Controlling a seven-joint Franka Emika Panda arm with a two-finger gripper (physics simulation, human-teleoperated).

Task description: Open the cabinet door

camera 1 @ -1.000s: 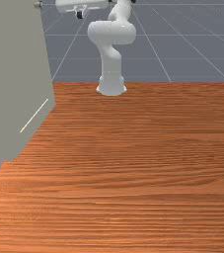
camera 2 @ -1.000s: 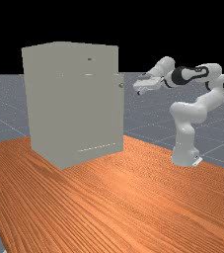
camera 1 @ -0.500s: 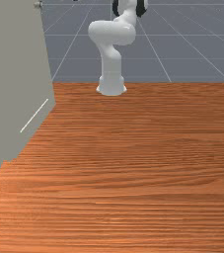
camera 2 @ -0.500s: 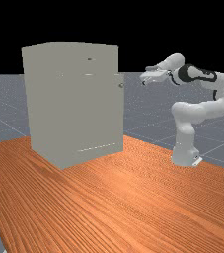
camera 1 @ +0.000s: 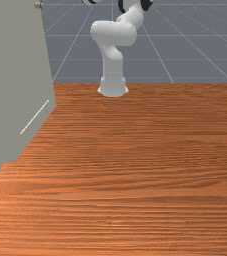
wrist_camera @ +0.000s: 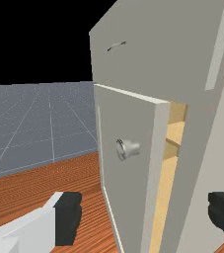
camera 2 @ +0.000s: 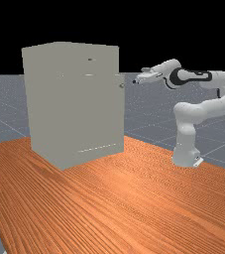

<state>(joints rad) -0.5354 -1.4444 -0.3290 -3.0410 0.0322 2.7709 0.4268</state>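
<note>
- Front view: I count one grey cabinet (camera 1: 15, 75) on the wooden tabletop (camera 1: 145, 150), at the front view's left.
- Far view: one tool (camera 2: 139, 77), raised, hangs near the round knob (camera 2: 122, 86), apart from it.
- Wrist view: one cabinet door (wrist_camera: 121, 116) stands ajar; the tool is released, fingers (wrist_camera: 69, 217) wide apart.

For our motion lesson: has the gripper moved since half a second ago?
Yes, to the far view's left: the gripper is now nearer the door knob.

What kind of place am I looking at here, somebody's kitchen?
Probably not a real kitchen: it looks like a computer-simulated robot test scene. A white robot arm and a plain grey cabinet stand on a wooden table, with a gridded floor beyond.
</note>
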